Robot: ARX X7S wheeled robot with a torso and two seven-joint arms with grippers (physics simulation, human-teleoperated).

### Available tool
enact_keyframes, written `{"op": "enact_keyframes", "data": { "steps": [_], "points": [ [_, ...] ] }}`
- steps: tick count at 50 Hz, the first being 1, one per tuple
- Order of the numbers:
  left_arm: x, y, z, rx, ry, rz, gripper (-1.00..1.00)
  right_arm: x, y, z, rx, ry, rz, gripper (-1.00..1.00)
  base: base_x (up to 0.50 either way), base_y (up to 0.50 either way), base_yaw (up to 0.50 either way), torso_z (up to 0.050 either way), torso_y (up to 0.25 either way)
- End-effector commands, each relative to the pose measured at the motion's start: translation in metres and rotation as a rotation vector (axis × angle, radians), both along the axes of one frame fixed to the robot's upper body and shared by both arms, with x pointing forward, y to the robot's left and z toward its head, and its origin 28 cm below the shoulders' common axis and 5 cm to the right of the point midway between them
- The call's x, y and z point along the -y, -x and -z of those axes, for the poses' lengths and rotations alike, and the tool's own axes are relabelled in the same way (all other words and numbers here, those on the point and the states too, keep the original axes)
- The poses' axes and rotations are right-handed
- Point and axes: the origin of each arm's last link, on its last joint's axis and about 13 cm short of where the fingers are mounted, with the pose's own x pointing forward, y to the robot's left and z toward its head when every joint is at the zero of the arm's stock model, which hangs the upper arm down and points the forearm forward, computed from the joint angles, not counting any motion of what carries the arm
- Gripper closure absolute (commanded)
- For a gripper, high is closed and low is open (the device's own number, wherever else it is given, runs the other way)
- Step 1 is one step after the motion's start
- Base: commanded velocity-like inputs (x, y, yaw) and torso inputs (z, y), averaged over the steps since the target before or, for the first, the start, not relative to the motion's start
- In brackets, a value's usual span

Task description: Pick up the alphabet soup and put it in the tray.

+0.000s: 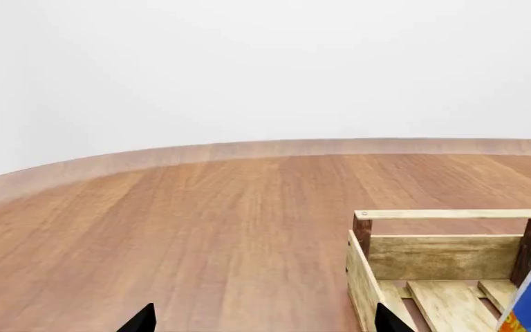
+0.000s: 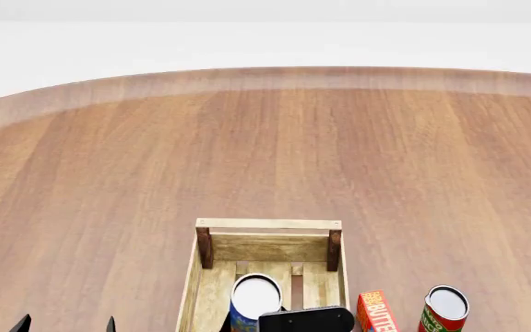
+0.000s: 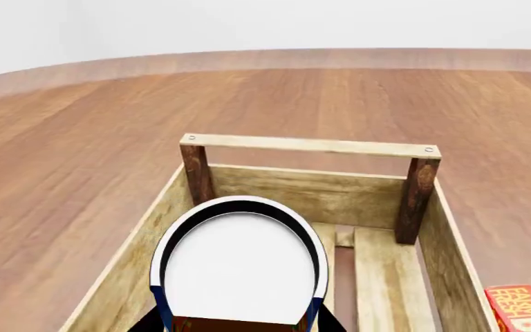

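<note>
One rigid, smooth alphabet soup (image 3: 240, 266) (likely weighty, slippery) sits clenched sidewise in right gripper (image 3: 238, 321) fingers over tray (image 3: 201, 176); left gripper (image 1: 261, 319) fingers released.

A broad wooden table (image 2: 275, 152) with reddish-brown grain is filling the scene, its curved, paler far edge (image 2: 275, 77) arcing across. Beyond that edge, a plain white backdrop (image 2: 265, 38) is glowing evenly, casting no harsh shadows.
</note>
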Motion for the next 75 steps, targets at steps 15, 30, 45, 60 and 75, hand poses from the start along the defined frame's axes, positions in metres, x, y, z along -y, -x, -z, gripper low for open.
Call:
{"op": "enact_keyframes", "data": {
  "steps": [15,30,45,60,75],
  "points": [
    [0.000,-0.001,0.001,-0.001,0.000,0.001,-1.00,0.003,-0.008,0.010,-0.018,0.049,0.001,1.00,0.00,0.00,0.00,0.001,0.001],
    [0.000,-0.001,0.000,0.000,-0.002,0.000,-1.00,0.004,-0.010,0.016,-0.035,0.065,0.005,1.00,0.00,0.00,0.00,0.000,0.001],
    [0.000,0.000,0.000,0.001,-0.003,-0.001,-1.00,0.004,-0.010,0.019,-0.047,0.063,0.008,1.00,0.00,0.00,0.00,0.000,0.001],
    [0.000,0.000,0.000,0.004,-0.009,-0.001,-1.00,0.004,-0.011,0.019,-0.051,0.067,0.014,1.00,0.00,0.00,0.00,0.001,0.001],
    [0.000,0.000,0.001,0.002,-0.003,0.000,-1.00,0.006,-0.012,0.015,-0.045,0.070,0.021,-1.00,0.00,0.00,0.00,0.000,0.000]
  ]
}}
